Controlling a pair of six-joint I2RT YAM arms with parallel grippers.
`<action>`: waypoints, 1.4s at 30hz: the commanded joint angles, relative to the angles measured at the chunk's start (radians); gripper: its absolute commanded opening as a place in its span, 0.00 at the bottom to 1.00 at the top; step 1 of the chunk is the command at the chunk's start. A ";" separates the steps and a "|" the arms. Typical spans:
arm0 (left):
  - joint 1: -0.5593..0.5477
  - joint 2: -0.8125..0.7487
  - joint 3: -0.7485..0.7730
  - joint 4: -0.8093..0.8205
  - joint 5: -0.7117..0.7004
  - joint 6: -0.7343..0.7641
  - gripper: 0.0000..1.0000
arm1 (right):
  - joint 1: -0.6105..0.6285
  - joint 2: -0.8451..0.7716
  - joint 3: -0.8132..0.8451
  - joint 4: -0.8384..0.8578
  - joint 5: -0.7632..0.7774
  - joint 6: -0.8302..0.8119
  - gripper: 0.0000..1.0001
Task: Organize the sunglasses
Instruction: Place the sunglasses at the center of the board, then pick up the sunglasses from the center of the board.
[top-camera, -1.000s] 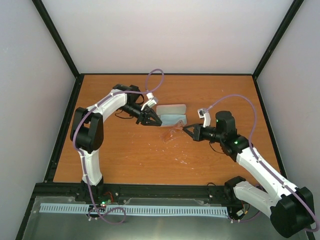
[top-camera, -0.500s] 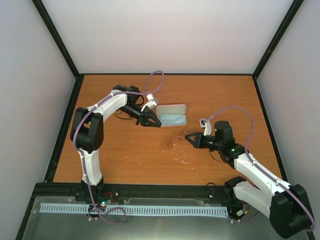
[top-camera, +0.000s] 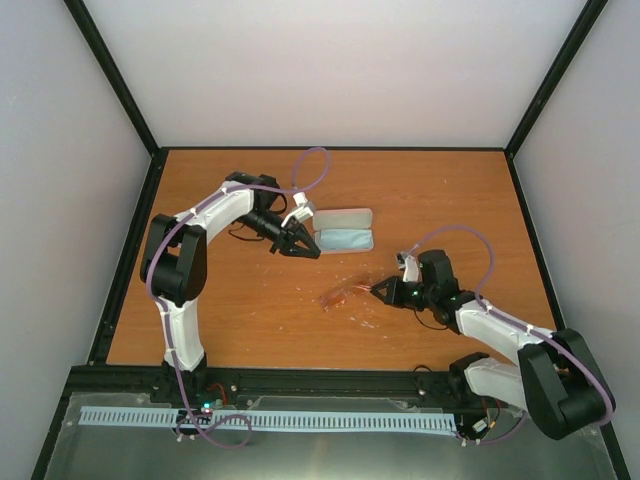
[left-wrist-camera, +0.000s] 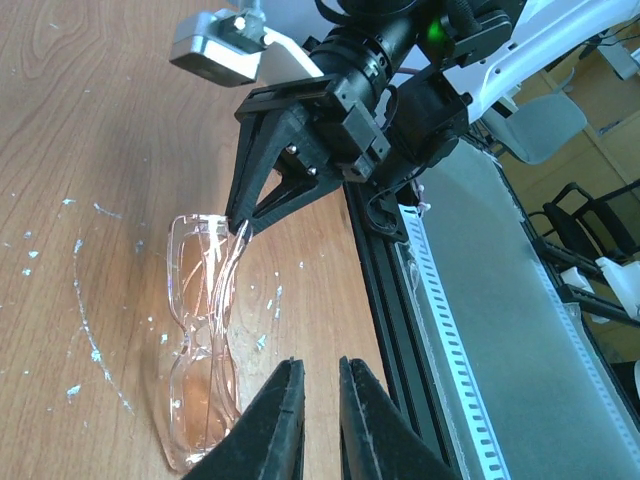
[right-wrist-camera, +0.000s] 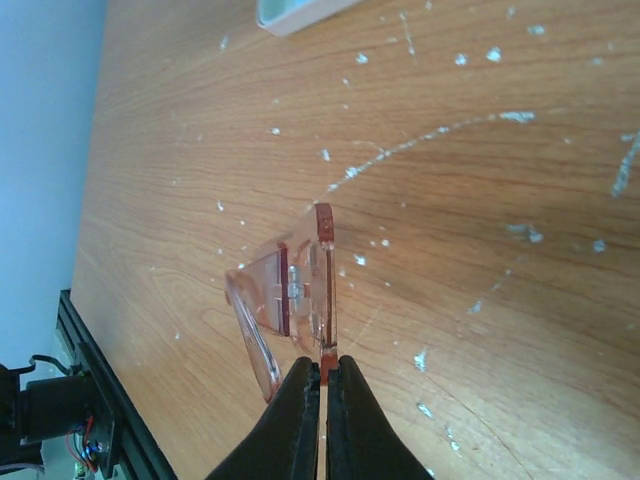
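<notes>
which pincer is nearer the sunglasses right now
Right. The right pincer is shut on one end of the sunglasses; the left pincer is off them, farther back by the case's left end.

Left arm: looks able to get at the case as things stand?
Probably yes. The left tool sits right beside the case, nothing between them; the right tool holds the sunglasses nearer the front, off that path.

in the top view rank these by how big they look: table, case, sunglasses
1. table, by far the largest
2. case
3. sunglasses, smallest, thin and see-through, so their outline is faint

The case and sunglasses sit about equally far from the camera, so nearness does not blur the order.
</notes>
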 joint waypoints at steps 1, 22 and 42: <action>0.012 -0.002 -0.009 -0.011 -0.002 0.040 0.14 | -0.011 0.053 -0.013 0.006 0.011 -0.012 0.03; 0.100 -0.027 0.001 -0.010 -0.069 0.061 0.24 | 0.026 0.055 0.360 -0.654 0.317 -0.241 0.31; 0.182 -0.067 -0.081 0.093 -0.356 0.218 0.23 | 0.545 0.494 0.854 -0.962 0.766 -0.898 0.47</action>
